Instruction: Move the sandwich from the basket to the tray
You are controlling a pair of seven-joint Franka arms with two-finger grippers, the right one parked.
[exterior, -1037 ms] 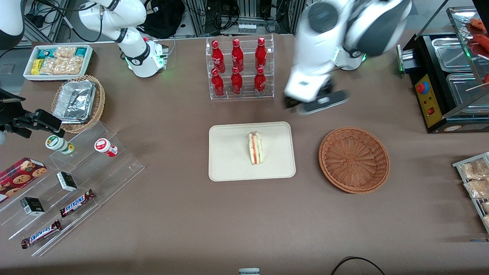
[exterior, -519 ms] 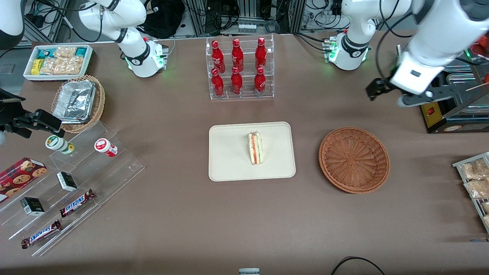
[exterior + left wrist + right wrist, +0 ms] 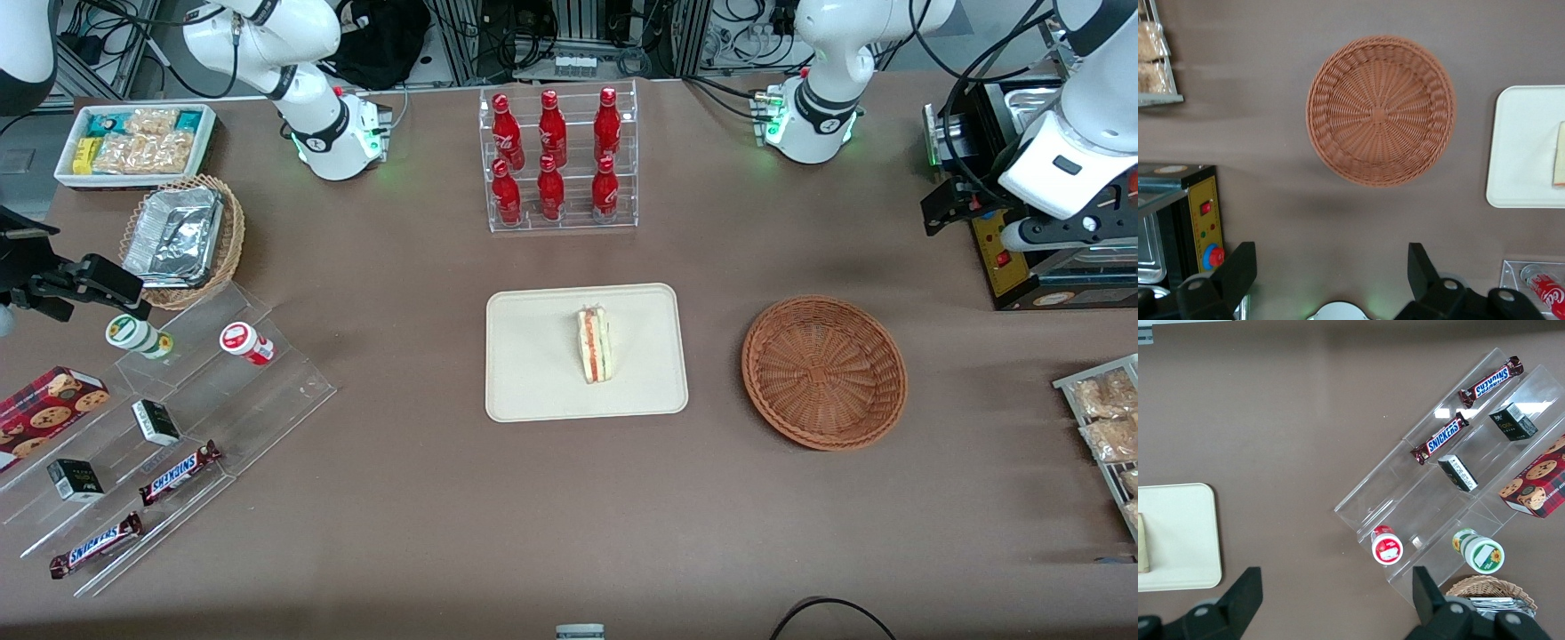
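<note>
Gripper [image 3: 1328, 273]: the working arm's, raised well above the table at that arm's end, over the black machine [image 3: 1022, 222] with steel pans. Fingers [image 3: 1238, 267] spread wide, nothing between them. Well apart from basket and tray alike.

Sandwich [image 3: 594, 343]: triangular wedge, white bread with orange-red and green layers showing. Lies on the tray, near its middle, filling edge turned upward. Only a sliver of it shows in the left wrist view.

Tray [image 3: 533, 391]: cream, rectangular, rounded corners, low rim. Sits at the table's centre, flat on the brown surface. Holds the sandwich and nothing more.

Basket [image 3: 824, 371]: round, shallow, reddish-brown wicker. Stands beside the tray, toward the working arm's end, a strip of bare table between the two. No contents.

Bottle rack [image 3: 558, 160]: clear acrylic, six red bottles in two tiers, farther from the front camera than the tray.

Tan wicker basket [image 3: 227, 249]: holds a foil container, toward the parked arm's end.

White bin [image 3: 138, 142]: snack packets, same end, farther back.

Stepped acrylic stand [image 3: 178, 444]: candy bars, small dark boxes, two little tubs, a biscuit box.
</note>
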